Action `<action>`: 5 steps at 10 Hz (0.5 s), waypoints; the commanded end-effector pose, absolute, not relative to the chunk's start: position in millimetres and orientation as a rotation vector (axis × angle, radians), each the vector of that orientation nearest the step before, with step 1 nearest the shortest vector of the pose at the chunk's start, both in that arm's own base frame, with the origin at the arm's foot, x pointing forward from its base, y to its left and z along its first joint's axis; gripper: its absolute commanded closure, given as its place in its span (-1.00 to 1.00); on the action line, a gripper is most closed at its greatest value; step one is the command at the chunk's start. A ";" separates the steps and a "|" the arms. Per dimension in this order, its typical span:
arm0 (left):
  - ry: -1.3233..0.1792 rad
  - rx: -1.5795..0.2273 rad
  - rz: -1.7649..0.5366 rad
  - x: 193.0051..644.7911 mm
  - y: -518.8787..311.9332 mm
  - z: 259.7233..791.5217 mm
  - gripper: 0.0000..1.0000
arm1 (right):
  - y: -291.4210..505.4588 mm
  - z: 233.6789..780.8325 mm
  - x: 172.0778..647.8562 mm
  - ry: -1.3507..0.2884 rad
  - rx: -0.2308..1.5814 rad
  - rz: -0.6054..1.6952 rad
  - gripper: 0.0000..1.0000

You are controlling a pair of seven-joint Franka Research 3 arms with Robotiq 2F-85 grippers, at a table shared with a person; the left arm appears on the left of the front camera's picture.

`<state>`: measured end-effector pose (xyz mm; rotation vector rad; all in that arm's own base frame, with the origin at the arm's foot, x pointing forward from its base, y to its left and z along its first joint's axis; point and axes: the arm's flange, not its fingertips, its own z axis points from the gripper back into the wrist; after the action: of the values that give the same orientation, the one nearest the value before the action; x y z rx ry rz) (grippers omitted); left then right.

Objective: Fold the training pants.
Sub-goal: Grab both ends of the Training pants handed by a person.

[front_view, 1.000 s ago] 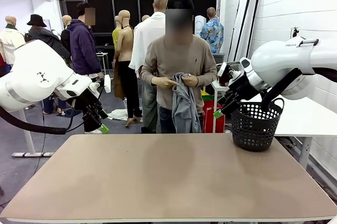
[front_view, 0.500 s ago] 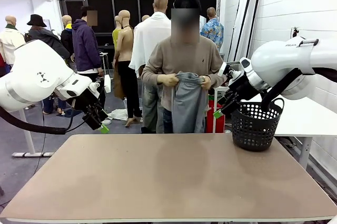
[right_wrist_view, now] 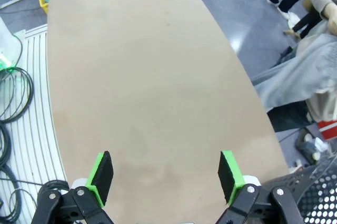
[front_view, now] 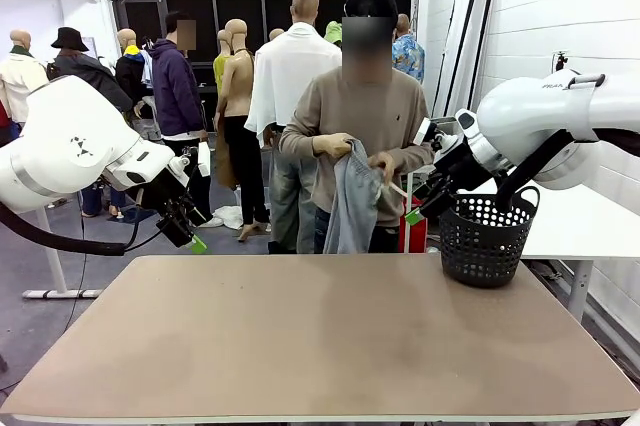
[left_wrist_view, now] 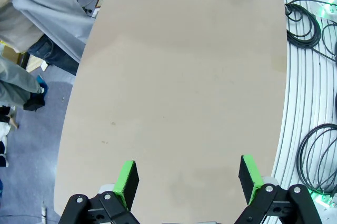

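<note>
A person in a tan sweater stands at the far side of the table and holds the light grey training pants point(front_view: 350, 201) bunched in both hands, hanging in front of the body above the far edge. The same grey cloth shows in the left wrist view point(left_wrist_view: 47, 11) and the right wrist view point(right_wrist_view: 300, 79), off the table's edge. My left gripper point(front_view: 192, 238) hangs open above the table's left far corner; its own view point(left_wrist_view: 188, 177) has bare tabletop between the green pads. My right gripper point(front_view: 415, 208) is open beside the basket, also empty point(right_wrist_view: 165, 175).
A black mesh basket point(front_view: 485, 236) stands on the tan table point(front_view: 320, 336) at its far right corner. Black cables point(left_wrist_view: 316, 155) lie coiled on the white ribbed platform on my side. More people stand in the background behind the person.
The person has shifted the pants from a spread hold at chest height to a bunch gathered to one side. Both arms have stayed still.
</note>
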<state>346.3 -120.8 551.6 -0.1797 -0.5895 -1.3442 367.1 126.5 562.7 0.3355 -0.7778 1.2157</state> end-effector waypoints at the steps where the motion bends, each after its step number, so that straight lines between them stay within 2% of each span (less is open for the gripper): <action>1: -0.590 -0.204 -1.348 347.6 -118.6 553.4 -1.00 | 127.0 561.5 368.0 -0.791 0.370 1.213 -1.00; 5: -0.590 -0.204 -1.348 347.6 -118.6 553.4 -1.00 | 127.0 561.5 368.0 -0.791 0.370 1.213 -1.00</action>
<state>346.3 -120.8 551.6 -0.1797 -0.5895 -1.3442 367.1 126.5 562.7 0.3354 -0.7778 1.2157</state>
